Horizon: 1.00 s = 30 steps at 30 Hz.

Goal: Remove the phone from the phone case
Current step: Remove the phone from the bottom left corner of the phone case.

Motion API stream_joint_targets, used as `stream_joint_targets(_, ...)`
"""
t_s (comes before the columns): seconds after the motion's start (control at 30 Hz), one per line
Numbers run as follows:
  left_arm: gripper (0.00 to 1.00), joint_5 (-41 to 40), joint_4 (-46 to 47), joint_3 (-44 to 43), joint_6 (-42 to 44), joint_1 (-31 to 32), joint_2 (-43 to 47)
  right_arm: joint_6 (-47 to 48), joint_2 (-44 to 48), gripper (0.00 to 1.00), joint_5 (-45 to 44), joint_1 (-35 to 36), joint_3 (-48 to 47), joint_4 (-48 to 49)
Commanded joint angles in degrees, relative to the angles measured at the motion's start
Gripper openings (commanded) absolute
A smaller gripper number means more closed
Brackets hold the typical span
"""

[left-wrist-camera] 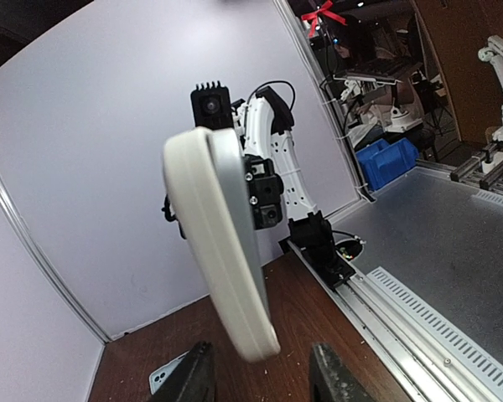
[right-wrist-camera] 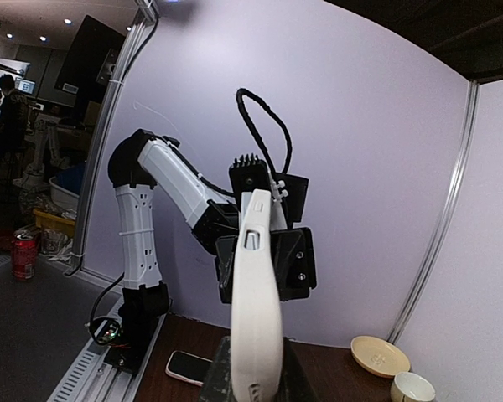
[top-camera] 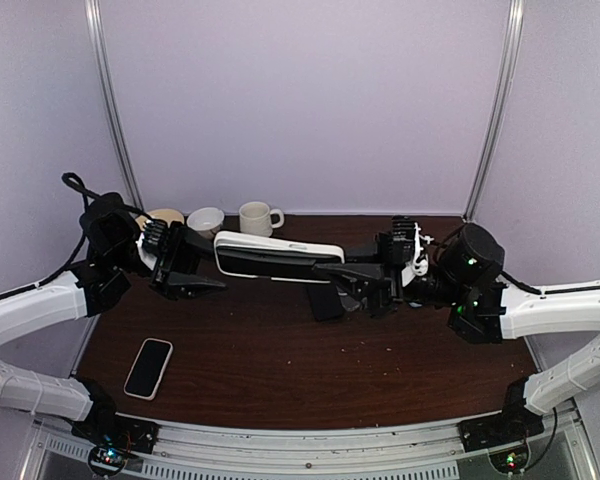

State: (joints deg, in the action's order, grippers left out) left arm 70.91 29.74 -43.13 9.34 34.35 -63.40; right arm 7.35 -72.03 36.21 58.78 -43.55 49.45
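Note:
The white phone case (top-camera: 280,245) hangs level above the table's back half, with the phone's dark face (top-camera: 270,261) showing inside its rim. My right gripper (top-camera: 348,276) is shut on the case's right end. In the right wrist view the case (right-wrist-camera: 258,310) stands edge-on, clamped between the right gripper's (right-wrist-camera: 256,381) dark fingers. My left gripper (top-camera: 192,280) sits at the case's left end. In the left wrist view the case's rounded end (left-wrist-camera: 235,276) hangs over the gap of the open left gripper (left-wrist-camera: 260,378), and neither finger touches it.
A second phone (top-camera: 148,367) lies flat on the brown table (top-camera: 380,380) at the front left, also in the right wrist view. A tan saucer (top-camera: 160,216), a small white cup (top-camera: 206,219) and a white mug (top-camera: 258,217) stand along the back wall.

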Motion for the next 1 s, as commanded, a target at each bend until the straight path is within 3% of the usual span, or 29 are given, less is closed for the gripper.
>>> stream_joint_targets(0.0, 0.4, 1.64, 0.67, -0.02, 0.29, 0.17, 0.86, 0.65, 0.35, 0.0, -1.03, -0.12, -0.31, 3.87)
stream_joint_targets(0.97, 0.25, 2.28, -2.48, -0.72, 2.09, 1.15, 0.03, 2.58, 0.09, 0.0, -1.1, -0.16, -0.01, 2.25)
